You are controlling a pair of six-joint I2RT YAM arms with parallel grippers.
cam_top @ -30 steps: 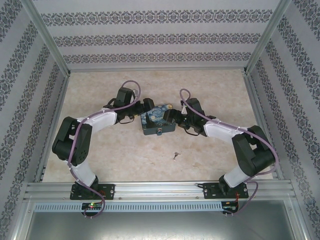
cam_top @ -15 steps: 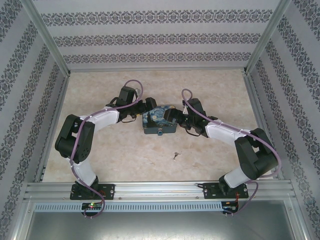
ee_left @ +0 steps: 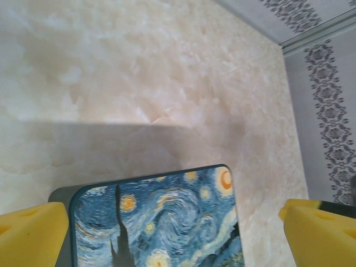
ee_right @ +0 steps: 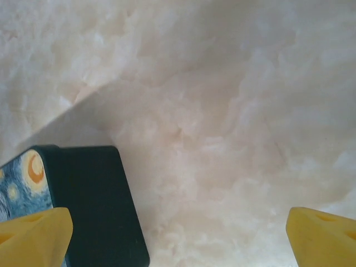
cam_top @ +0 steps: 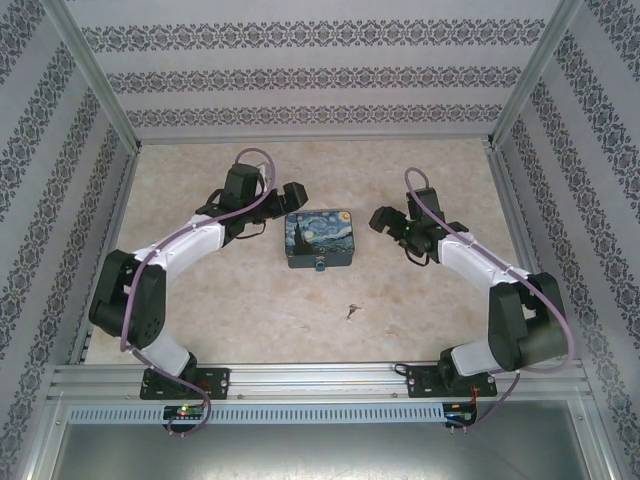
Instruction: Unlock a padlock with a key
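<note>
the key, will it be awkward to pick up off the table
Probably. The key looks tiny and lies flat on the smooth table, so it may slide rather than lift. Being slim, it seems light and could twist once pinched.

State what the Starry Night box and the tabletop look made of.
Painted box: likely tin or hard plastic, with a smooth printed lid and satin teal sides with rounded corners; cannot tell which. Tabletop: marble-patterned, cream with cloudy veining, matte; stone or a printed laminate sheet, the look leaves it open.
</note>
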